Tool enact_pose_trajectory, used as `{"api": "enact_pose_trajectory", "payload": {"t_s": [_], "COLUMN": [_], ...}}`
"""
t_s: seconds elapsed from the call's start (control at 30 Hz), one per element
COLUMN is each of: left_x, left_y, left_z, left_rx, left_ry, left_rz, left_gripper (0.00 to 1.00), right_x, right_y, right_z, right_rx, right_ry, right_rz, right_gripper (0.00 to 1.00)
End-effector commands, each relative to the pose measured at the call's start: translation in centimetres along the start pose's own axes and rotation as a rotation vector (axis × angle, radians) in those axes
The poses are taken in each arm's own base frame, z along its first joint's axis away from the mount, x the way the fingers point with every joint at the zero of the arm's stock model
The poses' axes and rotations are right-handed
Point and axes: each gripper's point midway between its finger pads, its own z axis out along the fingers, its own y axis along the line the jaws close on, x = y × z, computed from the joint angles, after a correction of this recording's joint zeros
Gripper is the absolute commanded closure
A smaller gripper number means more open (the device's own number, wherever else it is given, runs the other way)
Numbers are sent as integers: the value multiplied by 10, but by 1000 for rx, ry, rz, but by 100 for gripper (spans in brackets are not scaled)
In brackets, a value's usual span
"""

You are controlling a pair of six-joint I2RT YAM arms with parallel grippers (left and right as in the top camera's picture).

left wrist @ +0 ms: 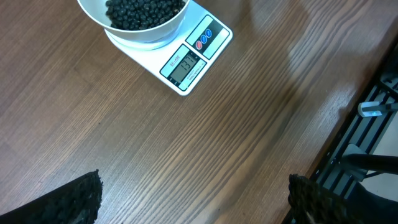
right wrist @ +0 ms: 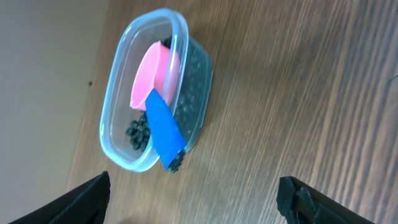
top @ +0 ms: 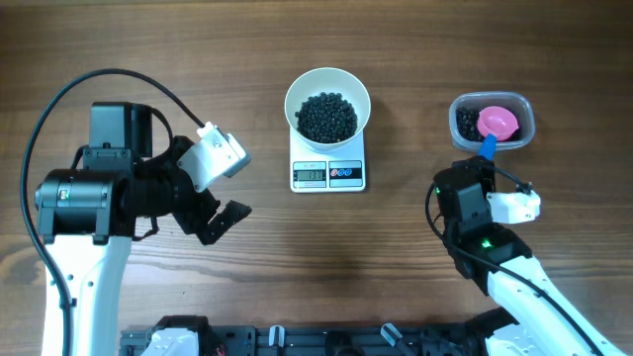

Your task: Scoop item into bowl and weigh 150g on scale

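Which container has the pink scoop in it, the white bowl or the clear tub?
The clear tub on the right: the pink scoop lies inside, its blue handle over the rim. The white bowl on the scale holds only black beads.

Left wrist view crops the bowl [left wrist: 143, 34] at the top edge — overhead, digits on the scale [top: 327, 174] are unreadably small

We're reading digits on the scale [left wrist: 198, 51] display: looks like 131, last figure blurry. Small print above it is illegible.
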Motion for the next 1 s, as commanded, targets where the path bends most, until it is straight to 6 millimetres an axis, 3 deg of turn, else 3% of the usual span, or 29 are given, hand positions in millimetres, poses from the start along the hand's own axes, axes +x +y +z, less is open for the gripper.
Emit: {"api": "enact_pose_trajectory", "payload": {"t_s": [0.0, 0.17, 0.33, 0.6, 0.8, 0.97], "left_x": [-5, -5, -5, -5, -5, -5], "left_y": [1, 1, 1, 1, 1, 1], "left_z": [-7, -7, -7, -7, -7, -7], "left_rx": [-17, -17, -17, -17, -17, -17], "left_ry": [-24, -24, -24, -24, -24, -24], "left_rz": [22, 22, 22, 22, 22, 22], "left_gripper": [0, 0, 0, 0, 0, 0], "right_x": [-13, -16, -9, 1, -2, 8], "right_y": [-6, -4, 2, 30, 40, 46], "right_z": [2, 12, 35, 77, 80, 80], "right_rx": [11, 11, -1, -115, -157, -186], "right_ry": [-91, -143, -157, -107, -109, -42], "right_rz": [-32, -20, 4, 29, 59, 64], "right_gripper": [11, 11, 11, 15, 22, 36]}}
